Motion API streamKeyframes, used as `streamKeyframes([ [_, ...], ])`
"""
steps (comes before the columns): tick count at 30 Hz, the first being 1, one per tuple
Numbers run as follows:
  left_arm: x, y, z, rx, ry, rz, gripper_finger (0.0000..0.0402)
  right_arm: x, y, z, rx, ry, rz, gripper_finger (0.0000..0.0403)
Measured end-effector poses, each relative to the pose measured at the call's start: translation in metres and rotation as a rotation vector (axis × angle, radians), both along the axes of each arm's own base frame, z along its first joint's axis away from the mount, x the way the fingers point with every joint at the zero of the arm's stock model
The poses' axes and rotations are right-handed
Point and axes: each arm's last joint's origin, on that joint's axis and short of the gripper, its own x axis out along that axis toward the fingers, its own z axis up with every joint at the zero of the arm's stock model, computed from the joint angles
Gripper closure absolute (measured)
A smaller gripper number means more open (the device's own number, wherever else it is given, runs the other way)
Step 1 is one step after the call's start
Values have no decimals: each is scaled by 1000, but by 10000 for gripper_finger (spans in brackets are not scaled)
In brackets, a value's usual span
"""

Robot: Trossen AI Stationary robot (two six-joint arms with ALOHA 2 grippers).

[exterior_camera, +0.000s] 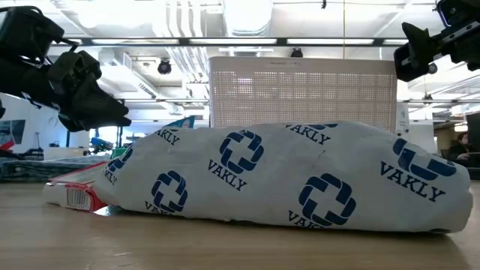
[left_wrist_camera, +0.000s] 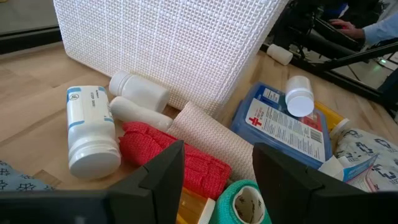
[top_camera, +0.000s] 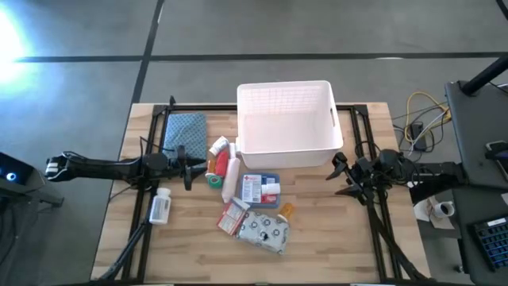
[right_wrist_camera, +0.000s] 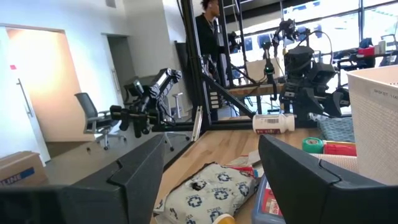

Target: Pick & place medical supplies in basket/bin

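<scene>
The left gripper (top_camera: 188, 165), fingers partly open and empty, hovers beside the soft red roll (left_wrist_camera: 168, 155), which looks light, squashy and best pinched across its middle.

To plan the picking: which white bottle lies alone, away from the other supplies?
The bottle left of the pile; the others lie within it.

High view looks straight down; low view sits at tabletop, pressed close behind the silvery dotted pouch (exterior_camera: 285, 184), probably the one ahead of the right gripper (right_wrist_camera: 211, 180).
</scene>
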Motion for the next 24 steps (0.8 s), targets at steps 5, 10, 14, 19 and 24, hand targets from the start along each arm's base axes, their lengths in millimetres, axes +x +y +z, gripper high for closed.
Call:
streamKeyframes([
  [5,0,0,0,0,0,0,231,0,0,0,0,0,0,147],
  [10,0,0,0,0,0,0,231,0,0,0,0,0,0,151],
  [14,0,0,0,0,0,0,231,0,0,0,0,0,1,154],
  [19,0,0,0,0,0,0,231,0,0,0,-1,0,3,151],
  [24,0,0,0,0,0,0,231,0,0,0,-1,0,3,147],
])
